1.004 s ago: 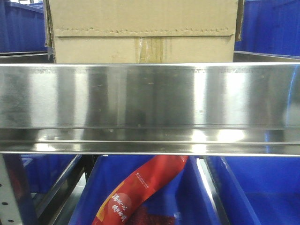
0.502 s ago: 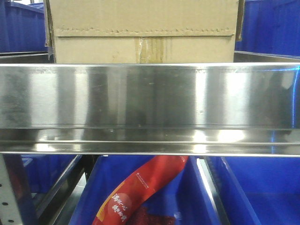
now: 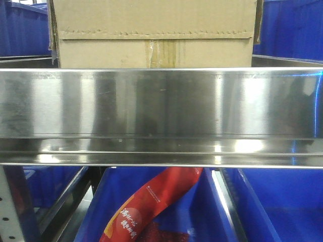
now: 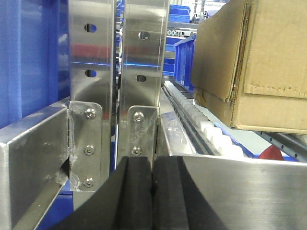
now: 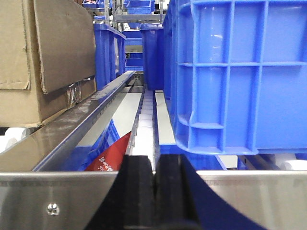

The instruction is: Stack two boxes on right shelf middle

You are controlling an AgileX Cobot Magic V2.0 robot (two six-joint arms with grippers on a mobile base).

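Note:
A brown cardboard box [image 3: 154,33] with a jagged flap edge and a yellowed tape strip sits on the steel shelf tier, behind its broad shiny front rail [image 3: 161,103]. The box also shows at the right of the left wrist view [image 4: 259,67] and at the left of the right wrist view [image 5: 43,57]. A second box is not clearly in view. My left gripper [image 4: 152,165] is shut and empty, in front of the rail near the perforated uprights [image 4: 141,57]. My right gripper [image 5: 154,165] is shut and empty, in front of the rail [image 5: 57,199], right of the box.
Blue plastic bins [image 5: 240,72] stand on the shelf right of the box and behind it [image 3: 292,30]. White roller tracks [image 4: 206,124] run along the shelf floor. Below the rail, a red snack bag [image 3: 146,206] lies in a blue bin [image 3: 262,206].

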